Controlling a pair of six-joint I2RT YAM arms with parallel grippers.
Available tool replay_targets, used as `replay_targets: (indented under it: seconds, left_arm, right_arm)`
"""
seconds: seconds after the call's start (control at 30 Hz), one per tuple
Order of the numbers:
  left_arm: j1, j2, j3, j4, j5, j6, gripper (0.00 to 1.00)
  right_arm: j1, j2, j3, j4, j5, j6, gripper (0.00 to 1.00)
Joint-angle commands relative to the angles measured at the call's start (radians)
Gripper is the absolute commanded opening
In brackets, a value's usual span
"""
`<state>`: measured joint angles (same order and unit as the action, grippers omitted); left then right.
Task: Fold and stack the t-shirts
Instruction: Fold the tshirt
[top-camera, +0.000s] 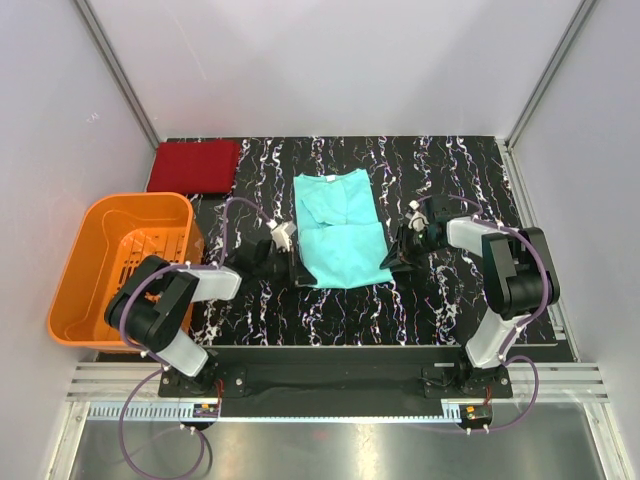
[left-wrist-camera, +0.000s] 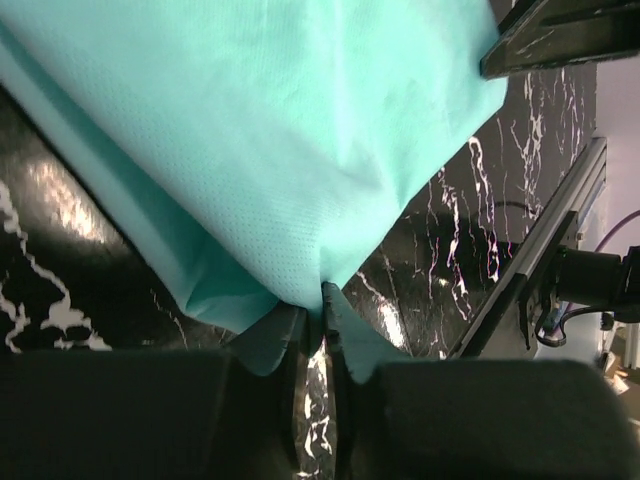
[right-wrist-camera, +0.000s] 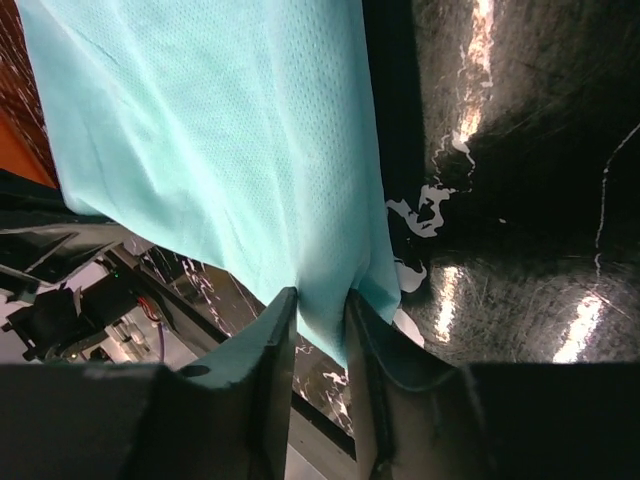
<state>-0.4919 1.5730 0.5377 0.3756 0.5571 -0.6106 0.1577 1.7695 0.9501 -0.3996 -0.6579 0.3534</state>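
The light teal-green t-shirt (top-camera: 340, 230) lies in the middle of the table as a long folded strip, collar toward the back. My left gripper (top-camera: 292, 265) is at its near left corner, and in the left wrist view that gripper (left-wrist-camera: 322, 298) is shut on a pinch of the teal cloth (left-wrist-camera: 280, 130). My right gripper (top-camera: 392, 255) is at the near right corner. In the right wrist view it (right-wrist-camera: 322, 305) holds the shirt's edge (right-wrist-camera: 220, 130) bunched between both fingers. The dark red t-shirt (top-camera: 195, 165) lies folded flat at the back left.
An orange slatted basket (top-camera: 75, 270) stands off the table's left side, beside my left arm. White walls close in the back and both sides. The black marbled tabletop (top-camera: 450, 300) ends at a metal rail near the arm bases.
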Motion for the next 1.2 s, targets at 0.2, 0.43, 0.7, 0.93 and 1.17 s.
replay_targets:
  seconds: [0.2,0.43,0.7,0.93,1.17]
  left_arm:
    - [-0.004,-0.05,-0.11,-0.004,-0.02,-0.123,0.07]
    - [-0.005,-0.008,-0.119,-0.016,0.0,-0.175,0.16]
    - [-0.01,-0.292,-0.096,-0.286,-0.112,-0.15,0.57]
    - [0.081,-0.302,0.143,-0.506,-0.226,-0.013,0.66]
    - [0.161,-0.017,0.323,-0.414,-0.16,0.075,0.54]
  right_arm:
    - [0.0,0.042,-0.017,0.027,-0.029,0.021,0.05]
    - [0.013,0.027,-0.054,0.019,-0.017,0.033,0.05]
    - [0.013,-0.084,0.016,-0.067,0.119,0.01,0.61]
    - [0.013,0.095,0.292,-0.108,0.247,-0.047,0.64]
    - [0.011,0.22,0.404,-0.062,0.185,-0.088,0.51]
